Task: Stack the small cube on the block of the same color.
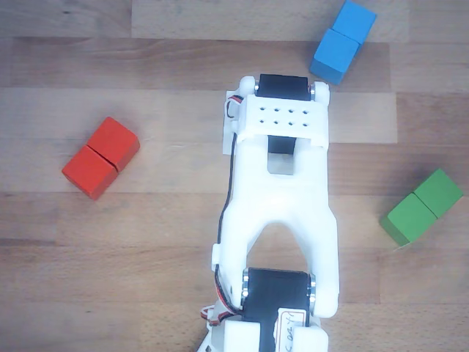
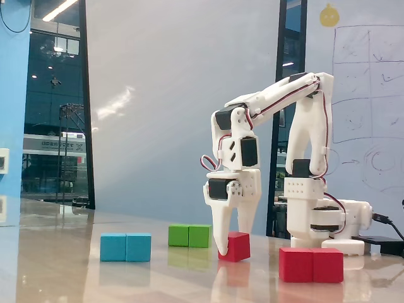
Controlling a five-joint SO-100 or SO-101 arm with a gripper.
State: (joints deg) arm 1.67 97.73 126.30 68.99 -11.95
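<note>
- Risk: the gripper (image 2: 229, 249) could nudge the small cube (image 2: 236, 247) sideways or grip only one edge, because the fingers are already at table level on the cube.
- Gripper state: in the fixed view the jaws stand apart, one finger left of the cube, the other at its top right; clamping cannot be confirmed.
- Location: the cube rests on the table, well left of the block (image 2: 311, 264). The other view hides it beneath the arm.

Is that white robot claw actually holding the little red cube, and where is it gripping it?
It cannot be told for sure. The gripper straddles the small red cube, fingers down at its sides, but the cube sits on the table, not lifted.
</note>
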